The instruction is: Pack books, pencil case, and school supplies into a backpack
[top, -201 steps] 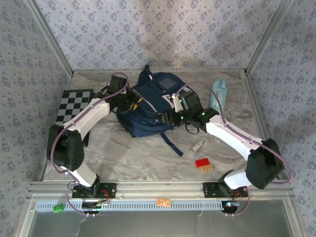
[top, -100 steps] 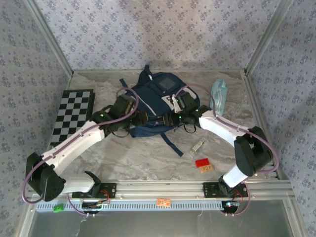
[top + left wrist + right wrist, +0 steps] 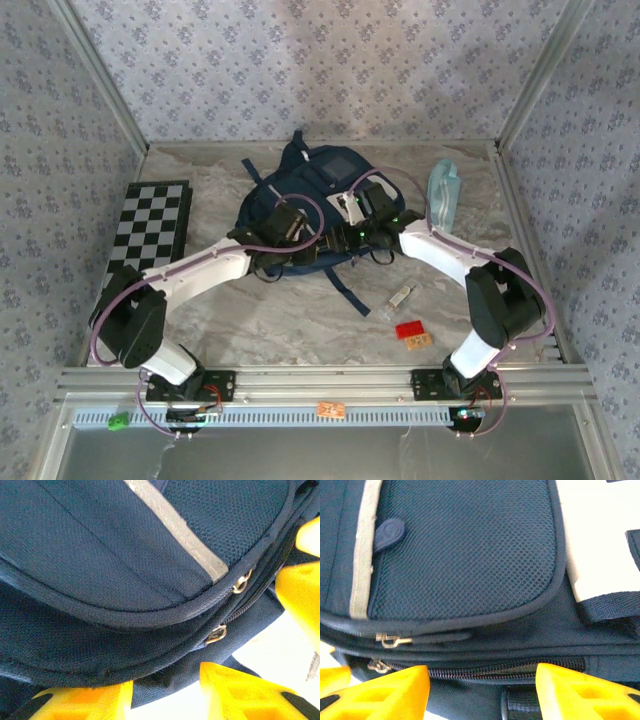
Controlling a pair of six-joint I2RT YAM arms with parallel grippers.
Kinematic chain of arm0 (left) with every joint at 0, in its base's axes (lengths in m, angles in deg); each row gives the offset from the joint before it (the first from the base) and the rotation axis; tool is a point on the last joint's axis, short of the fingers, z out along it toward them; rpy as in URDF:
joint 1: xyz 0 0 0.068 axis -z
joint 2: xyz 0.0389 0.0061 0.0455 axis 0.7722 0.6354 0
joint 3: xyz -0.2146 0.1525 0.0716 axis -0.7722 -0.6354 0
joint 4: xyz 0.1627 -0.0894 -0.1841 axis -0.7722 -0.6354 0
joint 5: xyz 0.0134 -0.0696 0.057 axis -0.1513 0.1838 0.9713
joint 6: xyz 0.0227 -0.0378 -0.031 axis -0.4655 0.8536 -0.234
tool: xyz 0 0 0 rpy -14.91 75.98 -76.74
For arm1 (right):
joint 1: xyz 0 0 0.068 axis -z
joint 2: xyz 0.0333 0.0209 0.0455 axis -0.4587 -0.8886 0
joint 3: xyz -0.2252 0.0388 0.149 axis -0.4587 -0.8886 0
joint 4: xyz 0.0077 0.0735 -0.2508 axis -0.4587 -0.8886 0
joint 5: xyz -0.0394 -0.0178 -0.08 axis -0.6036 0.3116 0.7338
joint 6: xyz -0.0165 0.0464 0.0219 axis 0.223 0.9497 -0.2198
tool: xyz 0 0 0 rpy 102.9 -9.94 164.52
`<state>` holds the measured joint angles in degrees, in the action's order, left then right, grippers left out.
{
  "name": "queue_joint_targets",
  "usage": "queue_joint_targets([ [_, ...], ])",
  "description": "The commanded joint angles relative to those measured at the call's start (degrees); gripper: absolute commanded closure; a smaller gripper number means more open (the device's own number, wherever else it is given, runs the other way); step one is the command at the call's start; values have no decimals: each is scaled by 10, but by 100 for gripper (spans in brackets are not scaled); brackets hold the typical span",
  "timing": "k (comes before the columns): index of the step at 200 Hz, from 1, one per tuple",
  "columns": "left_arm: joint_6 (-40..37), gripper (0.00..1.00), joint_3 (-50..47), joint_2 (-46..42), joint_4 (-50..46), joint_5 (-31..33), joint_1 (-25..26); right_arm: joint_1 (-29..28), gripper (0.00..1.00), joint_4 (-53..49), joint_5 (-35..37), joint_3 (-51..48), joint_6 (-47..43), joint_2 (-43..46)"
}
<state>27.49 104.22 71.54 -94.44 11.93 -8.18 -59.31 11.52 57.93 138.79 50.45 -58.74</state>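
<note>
The navy backpack (image 3: 315, 190) lies flat at the back middle of the table, its main zipper (image 3: 505, 670) partly open. My left gripper (image 3: 305, 255) is at its near edge, jaws open (image 3: 166, 692), tips just short of a dark fabric flap (image 3: 165, 677) below two metal zipper pulls (image 3: 216, 634). My right gripper (image 3: 348, 236) is at the same edge from the right, open (image 3: 482, 682), straddling the zipper without gripping it. The pale teal pencil case (image 3: 443, 192) lies right of the backpack. A small clear oblong supply (image 3: 400, 297) lies on the table in front. The books are out of view.
A black-and-white checkered board (image 3: 150, 225) lies at the left. A red block (image 3: 408, 328) and a small orange tag (image 3: 421, 340) sit near the front right. A long dark strap (image 3: 345, 290) trails from the backpack toward the front.
My left arm has swung from the backpack's left side round to its near edge. The right gripper has shifted slightly left along that edge and its jaws have widened.
</note>
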Motion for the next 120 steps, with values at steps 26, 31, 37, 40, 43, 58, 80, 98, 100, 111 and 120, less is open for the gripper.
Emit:
queue_joint_targets([
  [26,-111,61,-17,-28,115,-7,-72,17,39,44,-49,-13,-175,35],
  [31,-121,61,-20,-32,118,-12,-75,15,38,49,-56,-16,-195,34],
  [37,-132,61,-25,-38,124,-20,-76,16,38,56,-62,-19,-215,35],
  [40,-138,61,-29,-41,128,-23,-77,15,38,61,-66,-21,-226,35],
  [43,-142,61,-32,-45,131,-26,-77,16,38,65,-70,-22,-236,35],
  [58,-154,59,-56,-63,145,-36,-78,17,37,80,-84,-24,-281,34],
  [80,-161,59,-84,-88,132,-36,-81,13,37,53,-89,0,-334,21],
  [98,-143,59,-114,-123,127,-30,-89,3,37,27,-68,18,-384,8],
  [100,-141,59,-119,-129,127,-29,-90,2,37,24,-66,20,-389,6],
  [111,-129,57,-142,-156,130,-19,-91,1,38,16,-64,27,-416,0],
  [120,-119,57,-156,-174,123,-15,-95,2,38,15,-67,30,-436,-4],
])
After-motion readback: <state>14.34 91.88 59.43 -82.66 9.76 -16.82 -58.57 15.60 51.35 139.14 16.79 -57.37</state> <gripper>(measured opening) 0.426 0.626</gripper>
